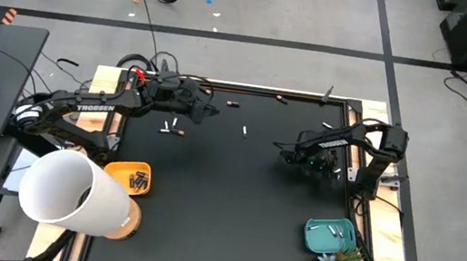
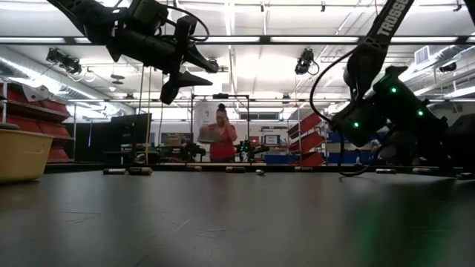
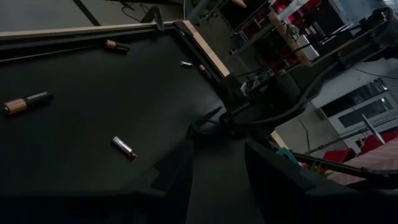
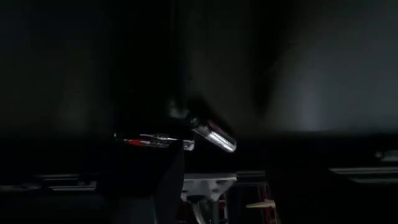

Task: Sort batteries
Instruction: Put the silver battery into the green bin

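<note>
Right gripper [image 1: 289, 155] sits low over the mat [image 1: 234, 195] on the right side, angled down; in its wrist view we see a silver battery [image 4: 214, 135] just past the fingertips, but whether the fingers are closing on it, letting go or only beside it we cannot tell. We'd guess it is working a pick there, since silver cells seem to go to the right-hand bin. Nearest us on the table, the teal tray [image 1: 314, 238] at the near right holds a few pale batteries, and the orange bin [image 1: 115, 171] at the near left holds dark ones, so the sort looks split by type, one bin per arm for short carries. A white cylinder [image 1: 69, 190] lies beside the orange bin. Mid-table, a few loose batteries [image 1: 172, 126] lie left of centre, one more [image 1: 244, 131] near the middle. Left gripper [image 1: 209, 109] hangs raised above the far left, fingers spread and empty, probably lining up on the strays below it; its wrist view shows a dark copper-ended battery [image 3: 26, 102] and a small silver one [image 3: 124, 147] on the mat. Farther off, more batteries [image 1: 232, 104] rest near the far edge. Beyond the table a person in red [image 2: 221, 137] stands in the room.
</note>
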Robot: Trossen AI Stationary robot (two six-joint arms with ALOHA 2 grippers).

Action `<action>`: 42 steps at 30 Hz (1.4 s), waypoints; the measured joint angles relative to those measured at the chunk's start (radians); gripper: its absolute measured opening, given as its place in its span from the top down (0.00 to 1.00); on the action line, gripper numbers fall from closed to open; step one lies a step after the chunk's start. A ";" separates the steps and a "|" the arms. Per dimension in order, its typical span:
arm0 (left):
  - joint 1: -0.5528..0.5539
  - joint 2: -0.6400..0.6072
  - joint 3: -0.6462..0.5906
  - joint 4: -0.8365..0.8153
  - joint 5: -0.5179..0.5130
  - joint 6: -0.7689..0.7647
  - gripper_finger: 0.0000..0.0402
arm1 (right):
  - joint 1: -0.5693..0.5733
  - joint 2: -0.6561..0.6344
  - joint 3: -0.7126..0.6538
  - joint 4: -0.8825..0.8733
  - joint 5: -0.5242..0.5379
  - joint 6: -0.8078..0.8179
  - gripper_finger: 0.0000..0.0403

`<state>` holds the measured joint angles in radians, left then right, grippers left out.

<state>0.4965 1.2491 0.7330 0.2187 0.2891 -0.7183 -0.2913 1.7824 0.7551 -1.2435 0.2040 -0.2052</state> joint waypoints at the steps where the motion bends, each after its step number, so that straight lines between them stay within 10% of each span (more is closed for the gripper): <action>1: 0.000 0.000 0.000 -0.001 0.000 0.003 0.60 | 0.000 0.000 -0.010 0.016 0.000 0.000 0.50; 11: 0.000 0.000 0.000 -0.001 0.001 0.004 0.60 | 0.000 -0.002 -0.044 0.102 0.038 -0.014 0.57; 21: 0.001 0.000 0.000 0.001 0.001 0.008 0.60 | -0.001 -0.003 -0.042 0.113 0.048 -0.041 0.95; 42: 0.001 0.000 0.000 0.025 0.000 0.007 0.60 | -0.067 -0.050 0.049 0.040 -0.138 -0.048 0.98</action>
<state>0.4976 1.2491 0.7330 0.2440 0.2893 -0.7109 -0.3580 1.7323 0.8043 -1.2036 0.0658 -0.2530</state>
